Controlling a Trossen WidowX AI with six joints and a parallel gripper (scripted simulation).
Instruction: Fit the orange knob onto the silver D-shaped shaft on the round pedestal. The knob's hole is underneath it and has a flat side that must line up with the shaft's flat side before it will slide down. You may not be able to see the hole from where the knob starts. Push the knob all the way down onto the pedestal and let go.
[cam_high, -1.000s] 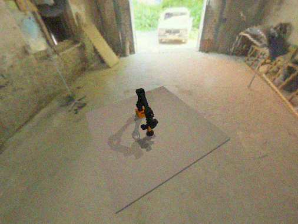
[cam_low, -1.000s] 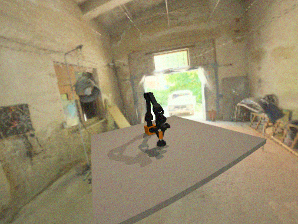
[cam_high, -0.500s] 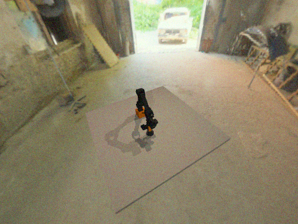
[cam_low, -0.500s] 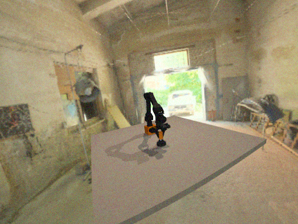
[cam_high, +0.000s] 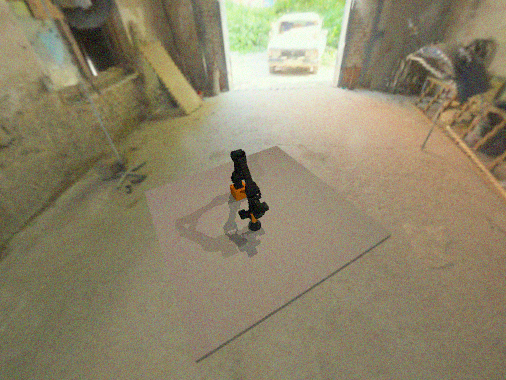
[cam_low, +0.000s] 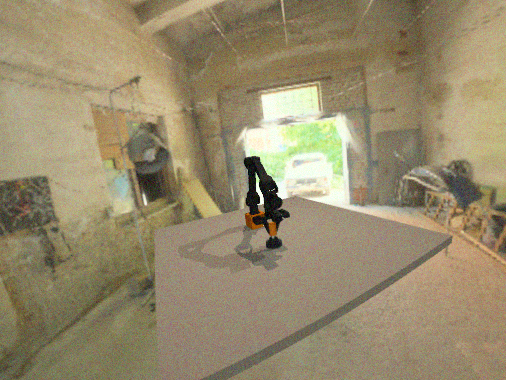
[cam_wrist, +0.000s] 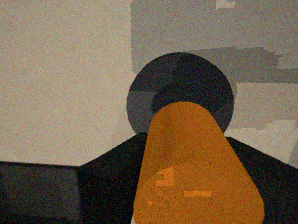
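The black fingers of the parallel-jaw gripper (cam_high: 254, 214) (cam_low: 273, 223) (cam_wrist: 186, 137) are closed on the orange, tapered knob (cam_high: 254, 219) (cam_low: 272, 230) (cam_wrist: 200, 167), one finger at each side. The knob stands about upright over the black round pedestal (cam_high: 255, 227) (cam_low: 273, 243) (cam_wrist: 142, 105), whose rim shows past it in the wrist view. The silver shaft is hidden, so I cannot tell if the knob is fully down. Above the gripper, the black jointed arm (cam_high: 251, 187) (cam_low: 268, 184) bends high and goes down again to an orange box-shaped part (cam_high: 239, 193) at its base. All this stands on the flat grey-brown table (cam_high: 300, 245) (cam_low: 300, 280), where the arm's shadow falls.
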